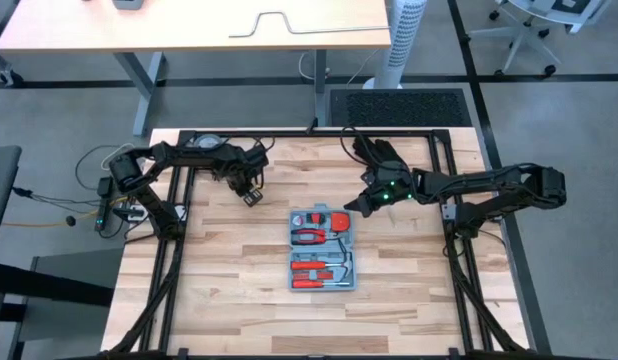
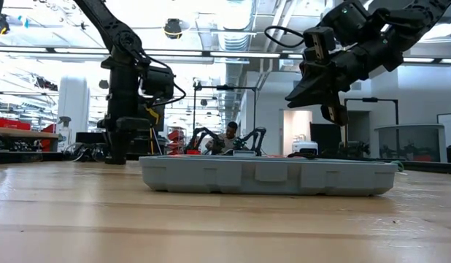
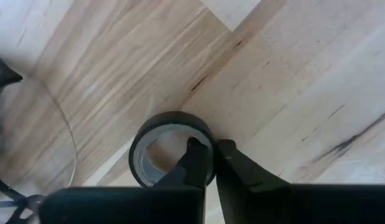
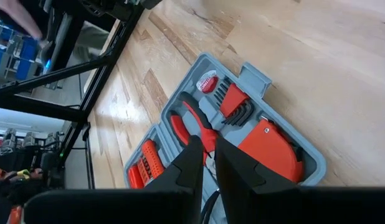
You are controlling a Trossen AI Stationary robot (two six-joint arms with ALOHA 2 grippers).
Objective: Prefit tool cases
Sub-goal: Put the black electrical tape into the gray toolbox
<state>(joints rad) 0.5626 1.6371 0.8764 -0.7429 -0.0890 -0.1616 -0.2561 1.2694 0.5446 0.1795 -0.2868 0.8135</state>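
Jaws seemingly closed: right gripper (image 1: pixel 361 205) hovers beside case (image 1: pixel 323 250) corner.

Matt grey-blue plastic tool case (image 1: pixel 323 249); smooth pale wood table (image 1: pixel 239 280).

I am reaching my right arm in from the right side of the table, elbow bent, holding my right gripper (image 1: pixel 367 203) in the air with its dark fingers (image 4: pixel 194 163) drawn nearly together, only a thin gap showing between them. I am keeping my left arm folded toward the far left part of the table, my left gripper (image 1: pixel 253 196) pointing down, its fingers (image 3: pixel 195 163) likewise pressed close.
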